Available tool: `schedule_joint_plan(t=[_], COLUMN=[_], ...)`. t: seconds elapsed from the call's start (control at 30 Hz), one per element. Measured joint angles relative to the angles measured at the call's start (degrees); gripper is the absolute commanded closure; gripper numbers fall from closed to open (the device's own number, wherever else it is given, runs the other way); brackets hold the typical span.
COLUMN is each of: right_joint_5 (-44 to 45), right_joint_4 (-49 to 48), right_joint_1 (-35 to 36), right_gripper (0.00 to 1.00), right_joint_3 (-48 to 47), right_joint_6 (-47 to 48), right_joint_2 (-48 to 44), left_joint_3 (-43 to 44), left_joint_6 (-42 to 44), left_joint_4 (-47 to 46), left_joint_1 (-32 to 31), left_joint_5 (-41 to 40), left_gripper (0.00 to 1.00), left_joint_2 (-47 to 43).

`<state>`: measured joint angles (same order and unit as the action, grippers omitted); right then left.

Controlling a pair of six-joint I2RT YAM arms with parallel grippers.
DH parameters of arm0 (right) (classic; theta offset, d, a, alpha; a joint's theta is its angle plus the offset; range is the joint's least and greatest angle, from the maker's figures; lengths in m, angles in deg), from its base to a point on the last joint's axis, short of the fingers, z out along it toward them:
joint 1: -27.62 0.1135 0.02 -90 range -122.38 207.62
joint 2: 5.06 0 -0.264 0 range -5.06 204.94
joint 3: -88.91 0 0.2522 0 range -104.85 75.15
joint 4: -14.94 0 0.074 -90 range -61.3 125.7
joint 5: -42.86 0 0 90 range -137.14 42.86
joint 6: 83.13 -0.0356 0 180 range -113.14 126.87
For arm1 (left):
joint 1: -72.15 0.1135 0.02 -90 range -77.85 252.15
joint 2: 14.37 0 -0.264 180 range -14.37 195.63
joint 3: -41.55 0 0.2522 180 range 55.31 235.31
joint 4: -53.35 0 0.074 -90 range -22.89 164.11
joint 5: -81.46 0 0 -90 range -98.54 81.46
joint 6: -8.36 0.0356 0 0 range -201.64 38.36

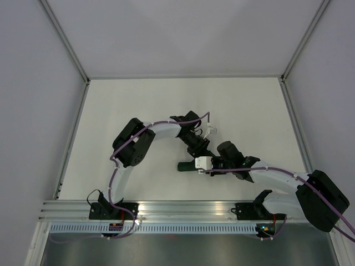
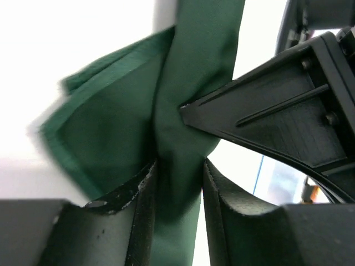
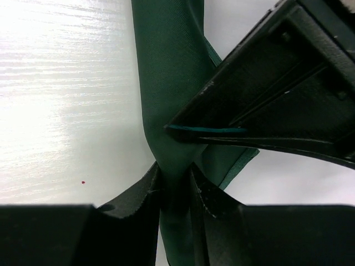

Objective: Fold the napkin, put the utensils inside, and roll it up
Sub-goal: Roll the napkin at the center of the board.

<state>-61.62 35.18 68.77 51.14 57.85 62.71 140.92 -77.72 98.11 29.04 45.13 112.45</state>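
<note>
Two grippers meet over the middle of the table (image 1: 138, 100), a bit nearer its near edge. Both have the green napkin (image 2: 111, 122) between their fingers (image 3: 133, 208), in a narrow roll. The right gripper (image 3: 176, 172) pinches it tight. The left gripper (image 2: 178, 166) has cloth in its gap, but I cannot tell if it squeezes. I think rolling up is under way. Next, the roll needs finishing.

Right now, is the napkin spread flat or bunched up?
Neither: it is rolled up. Both wrist views show the napkin rolled into a narrow band, pinched by the right gripper and threaded through the left gripper.
</note>
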Motion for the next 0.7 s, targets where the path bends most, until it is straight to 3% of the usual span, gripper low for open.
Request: schedule_joint_plan(t=[0.3, 0.5, 0.7], right_joint_5=[-2.9, -8.1, -12.5], right_joint_4=[6.1, 13.0, 19.9], right_joint_1=[-0.7, -4.4, -8.4], right_gripper=[0.72, 0.72, 0.73], right_joint_3=[-4.7, -10.4, -16.4], right_joint_6=[0.0, 1.1, 2.9], right_joint_2=[3.4, 8.4, 14.3], left_joint_3=[-6.7, -21.4, -38.7], left_joint_6=[-8.1, -15.1, -19.3], left_joint_4=[-9.0, -22.4, -38.1], left_joint_1=[4.0, 6.4, 4.7], left_joint_5=[-11.8, -26.8, -41.9], left_gripper=[0.58, 0.59, 0.59], left_joint_2=[-10.6, -27.9, -46.3])
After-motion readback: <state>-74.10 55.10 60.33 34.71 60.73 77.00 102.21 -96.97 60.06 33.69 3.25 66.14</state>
